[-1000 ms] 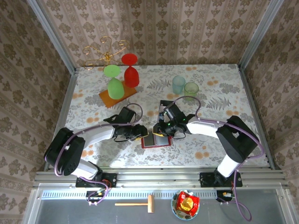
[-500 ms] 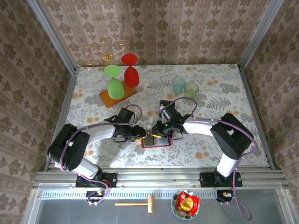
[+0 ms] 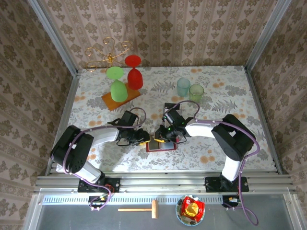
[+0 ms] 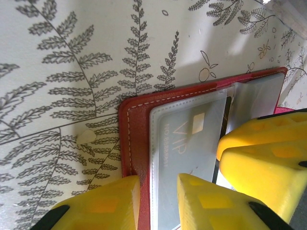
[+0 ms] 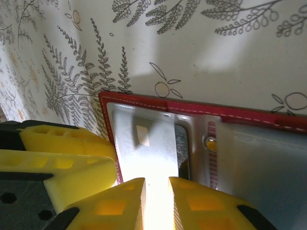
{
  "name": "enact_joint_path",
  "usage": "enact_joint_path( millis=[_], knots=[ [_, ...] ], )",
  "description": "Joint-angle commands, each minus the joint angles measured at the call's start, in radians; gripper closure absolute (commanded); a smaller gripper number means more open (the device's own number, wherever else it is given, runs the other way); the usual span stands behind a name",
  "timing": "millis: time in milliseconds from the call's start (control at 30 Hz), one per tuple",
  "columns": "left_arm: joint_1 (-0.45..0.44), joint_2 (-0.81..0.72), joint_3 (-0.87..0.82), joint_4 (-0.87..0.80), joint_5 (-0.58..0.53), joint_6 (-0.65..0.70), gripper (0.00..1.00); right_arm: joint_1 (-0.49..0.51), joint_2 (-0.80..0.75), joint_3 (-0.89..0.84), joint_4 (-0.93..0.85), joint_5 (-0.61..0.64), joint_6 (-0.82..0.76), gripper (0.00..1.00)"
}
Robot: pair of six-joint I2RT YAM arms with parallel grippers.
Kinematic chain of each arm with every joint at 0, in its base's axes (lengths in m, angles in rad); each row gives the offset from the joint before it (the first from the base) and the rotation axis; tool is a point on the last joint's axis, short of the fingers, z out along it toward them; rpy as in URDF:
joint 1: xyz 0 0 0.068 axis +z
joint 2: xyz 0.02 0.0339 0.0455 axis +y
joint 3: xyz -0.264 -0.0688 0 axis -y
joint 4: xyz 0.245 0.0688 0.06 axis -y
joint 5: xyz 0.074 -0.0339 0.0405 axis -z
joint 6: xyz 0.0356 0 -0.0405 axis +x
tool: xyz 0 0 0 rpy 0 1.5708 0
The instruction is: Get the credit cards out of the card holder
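Left wrist: left claw (image 4: 158,188) straddles card holder (image 4: 130,125) edge.

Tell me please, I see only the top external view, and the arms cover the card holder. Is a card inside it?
Observer: Yes. In the left wrist view, a grey card marked VIP, with a chip, lies under clear plastic in the open red card holder.
Operator: Where is the left gripper?
Observer: The left gripper is at the holder's stitched red edge, which runs into the gap between its fingers.
Operator: And the right gripper?
Observer: In the right wrist view, the right gripper has its fingers close together at the end of a pale chipped card, seemingly the same one. I cannot tell whether they pinch it.
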Motion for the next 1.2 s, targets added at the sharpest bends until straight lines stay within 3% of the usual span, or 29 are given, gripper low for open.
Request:
enact_joint_path(
  millis=[0,633,1167],
  knots=[
    [0.008,0.016,-0.004,0.003,0.018,0.024,0.73,0.008,0.007,0.028,-0.059,0.023,-0.029,0.79],
    [0.011,0.027,-0.002,-0.001,0.022,0.029,0.73,0.016,-0.005,0.073,-0.207,0.123,-0.102,0.77],
    [0.012,-0.055,0.030,-0.057,0.006,0.024,0.73,0.014,-0.081,0.062,-0.194,0.130,-0.106,0.76]
  ],
)
